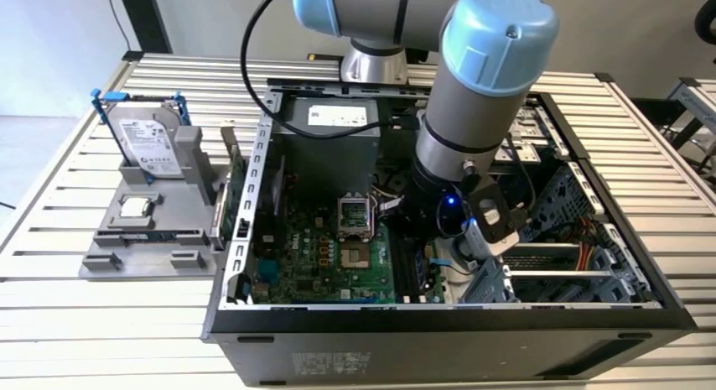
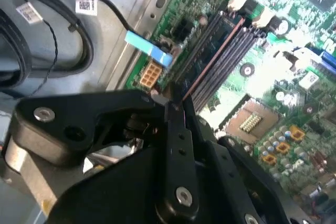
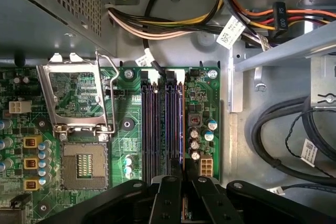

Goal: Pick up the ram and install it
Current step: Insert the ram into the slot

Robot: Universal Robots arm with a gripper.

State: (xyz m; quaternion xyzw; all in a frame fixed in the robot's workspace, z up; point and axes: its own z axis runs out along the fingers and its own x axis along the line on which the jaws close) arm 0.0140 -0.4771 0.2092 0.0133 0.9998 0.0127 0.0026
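My gripper reaches down inside the open computer case, over the green motherboard. In both wrist views its black fingers are shut on the ram, a slim dark-green stick seen edge-on with a coppery edge. The ram lies lengthwise along the row of black memory slots, down at their level. I cannot tell how deep it sits in a slot. In the first wrist view a sliver of the ram shows between the fingers.
The open processor socket and its raised metal frame lie beside the slots. Cable bundles and black cables run close by. Outside the case, a grey tray holds a silver hard drive and a processor chip.
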